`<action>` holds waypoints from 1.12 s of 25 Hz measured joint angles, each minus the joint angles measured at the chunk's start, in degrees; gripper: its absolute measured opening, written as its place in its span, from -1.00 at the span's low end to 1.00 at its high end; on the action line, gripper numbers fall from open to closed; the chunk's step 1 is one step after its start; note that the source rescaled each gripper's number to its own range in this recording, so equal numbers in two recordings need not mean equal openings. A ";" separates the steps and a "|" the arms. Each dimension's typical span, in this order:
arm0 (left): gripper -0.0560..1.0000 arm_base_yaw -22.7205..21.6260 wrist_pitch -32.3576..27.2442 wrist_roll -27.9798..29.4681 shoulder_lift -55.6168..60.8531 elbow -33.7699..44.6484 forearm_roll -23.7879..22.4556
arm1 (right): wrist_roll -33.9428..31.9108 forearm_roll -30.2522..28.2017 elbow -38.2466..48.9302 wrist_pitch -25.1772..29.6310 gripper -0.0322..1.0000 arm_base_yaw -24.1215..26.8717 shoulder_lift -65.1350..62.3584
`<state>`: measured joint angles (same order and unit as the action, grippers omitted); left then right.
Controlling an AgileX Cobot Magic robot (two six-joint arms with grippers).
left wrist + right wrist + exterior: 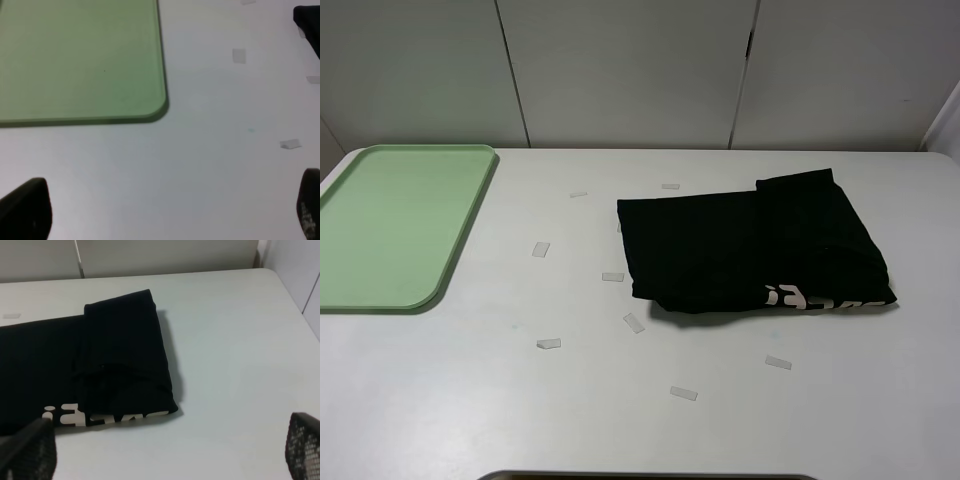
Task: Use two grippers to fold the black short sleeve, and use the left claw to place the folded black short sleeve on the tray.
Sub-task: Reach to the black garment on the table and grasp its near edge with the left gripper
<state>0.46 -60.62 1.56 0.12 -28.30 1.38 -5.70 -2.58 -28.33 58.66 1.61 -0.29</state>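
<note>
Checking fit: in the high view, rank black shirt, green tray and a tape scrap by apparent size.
Black shirt, slightly largest
Tray, close, but cropped by the frame edge, so unsure
Tape scrap, clearly smallest

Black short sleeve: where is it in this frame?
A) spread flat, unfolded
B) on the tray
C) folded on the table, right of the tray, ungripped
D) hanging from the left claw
C: the black short sleeve lies folded on the table, apart from the tray, while the left claw and the right gripper stand open, holding nothing.
</note>
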 joint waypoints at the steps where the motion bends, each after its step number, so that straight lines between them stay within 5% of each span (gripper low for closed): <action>1: 0.96 0.00 0.00 0.00 0.00 0.00 -0.46 | 0.00 0.00 0.00 0.00 1.00 0.00 0.00; 16: 0.99 0.00 -0.08 0.65 -4.36 -3.29 -0.32 | 0.00 -0.04 0.00 0.00 1.00 0.00 0.00; 21: 0.99 0.00 -0.03 1.02 -18.34 -10.45 0.37 | 0.00 -0.04 0.00 0.00 1.00 0.00 0.00; 28: 0.99 0.00 5.89 -1.56 -44.95 -18.53 8.23 | 0.00 -0.04 0.00 0.00 1.00 0.00 0.00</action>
<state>0.46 -54.73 0.00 -44.83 -46.83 9.61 -5.70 -2.63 -28.33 58.66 1.61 -0.29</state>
